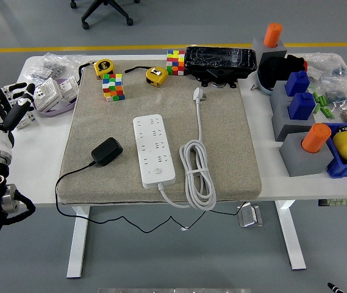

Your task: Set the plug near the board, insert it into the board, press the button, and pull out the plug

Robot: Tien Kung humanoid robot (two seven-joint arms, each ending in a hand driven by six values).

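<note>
The left hand (5, 110) is at the left edge of the picture, above the left end of the white table (42, 143), with its fingers (21, 101) spread and relaxed, and it holds nothing. It is well apart from the black plug (106, 151), which lies on the grey mat (161, 128) near the mat's left side, with its thin black cable (69, 183) running to the left and then down over the table's near edge. The white board (153, 149) lies flat in the middle of the mat, just to the right of the plug and not touching it; its round button (159, 171) is near the end closest to the camera. The board's own white cord (196, 174) is coiled beside it on the right, and the white plug (197, 94) of this cord lies further back on the mat. At the far edge of the mat there are 2 coloured cubes (113, 86), 2 yellow tape measures (103, 66) and a black case (219, 60). On the right end of the table stand grey blocks (301, 152) with orange and blue pieces on them.
</note>
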